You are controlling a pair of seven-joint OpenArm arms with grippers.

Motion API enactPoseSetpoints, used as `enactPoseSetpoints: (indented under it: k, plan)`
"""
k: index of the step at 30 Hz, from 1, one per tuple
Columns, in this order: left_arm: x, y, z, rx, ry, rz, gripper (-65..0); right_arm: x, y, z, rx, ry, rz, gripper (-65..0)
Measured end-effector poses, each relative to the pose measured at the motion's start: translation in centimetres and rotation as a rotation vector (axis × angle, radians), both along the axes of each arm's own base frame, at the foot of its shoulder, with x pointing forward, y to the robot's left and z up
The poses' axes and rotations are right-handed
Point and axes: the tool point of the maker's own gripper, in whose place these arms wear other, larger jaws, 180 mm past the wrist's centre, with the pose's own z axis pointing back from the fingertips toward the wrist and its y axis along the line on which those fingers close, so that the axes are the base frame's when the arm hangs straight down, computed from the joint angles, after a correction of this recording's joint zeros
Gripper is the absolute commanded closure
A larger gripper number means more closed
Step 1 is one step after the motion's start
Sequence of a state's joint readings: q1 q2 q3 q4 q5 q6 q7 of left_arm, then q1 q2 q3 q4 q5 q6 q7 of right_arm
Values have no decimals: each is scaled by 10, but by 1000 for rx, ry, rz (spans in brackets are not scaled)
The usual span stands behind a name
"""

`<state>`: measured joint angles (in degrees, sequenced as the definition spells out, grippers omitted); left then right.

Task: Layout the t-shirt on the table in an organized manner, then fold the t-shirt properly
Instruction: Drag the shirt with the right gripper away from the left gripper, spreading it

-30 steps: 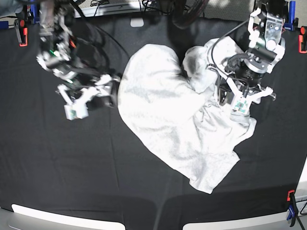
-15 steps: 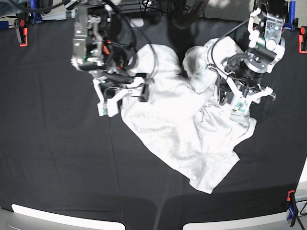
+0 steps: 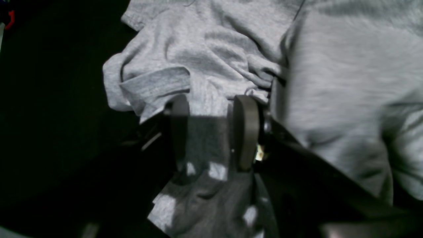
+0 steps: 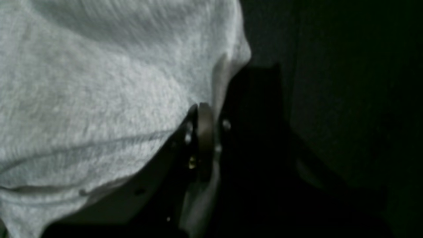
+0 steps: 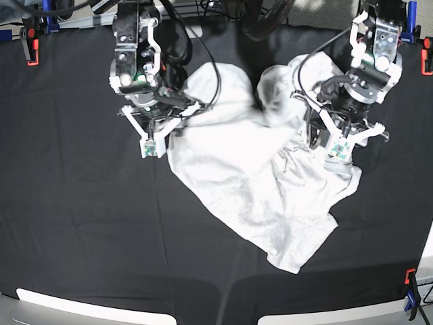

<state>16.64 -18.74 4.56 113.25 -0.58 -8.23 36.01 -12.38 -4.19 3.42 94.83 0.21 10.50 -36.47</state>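
The light-grey t-shirt [image 5: 250, 183] lies crumpled across the middle and right of the black table [image 5: 81, 223]; no lettering shows. My right gripper [image 5: 168, 132] stands at the shirt's upper left edge. In the right wrist view the right gripper [image 4: 208, 112] is shut, with a thin fold of the shirt's [image 4: 99, 82] edge pinched between its fingers. My left gripper [image 5: 336, 152] is over the bunched right side. Its pads [image 3: 246, 132] stand apart, with no cloth in the gap between them.
Orange clamps [image 5: 30, 44] [image 5: 426, 57] sit at the table's back corners, and a blue and orange one [image 5: 411, 294] at the front right. Cables hang over the back edge. Pale panels [image 5: 88, 308] line the front edge.
My right arm swept in from the left to the shirt's upper left edge, and its gripper shut on the hem. The left arm and the shirt's right side have not moved.
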Motion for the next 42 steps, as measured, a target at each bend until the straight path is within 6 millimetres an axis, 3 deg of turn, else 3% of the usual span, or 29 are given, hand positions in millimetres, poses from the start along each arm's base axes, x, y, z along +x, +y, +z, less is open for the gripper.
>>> enactPoseSetpoints:
  k: [4, 9, 17, 21, 25, 30, 33, 42]
  plan:
    - [0, 0, 0, 0, 0, 0, -216, -3, -10, -3, -43, 23, 15, 0]
    - [0, 0, 0, 0, 0, 0, -216, -14, -46, -10, -196, 56, 70, 0]
    - [0, 0, 0, 1, 0, 0, -216, -52, -142, -13, -446, 115, 59, 0]
    - [0, 0, 0, 0, 0, 0, -216, -75, -208, -4, -541, 171, -62, 0]
    - [0, 0, 0, 0, 0, 0, -216, -112, -286, 15, -643, 258, -275, 0]
    - [-2, -12, 2, -112, 20, -7, -216, -135, -350, 53, -748, 260, -405, 0]
    - [-3, -18, 3, -165, 31, -11, -216, -139, -365, 65, -757, 246, -448, 0]
    - [-16, -29, -7, -264, 149, -14, -216, -149, -373, 68, -837, 286, -445, 0]
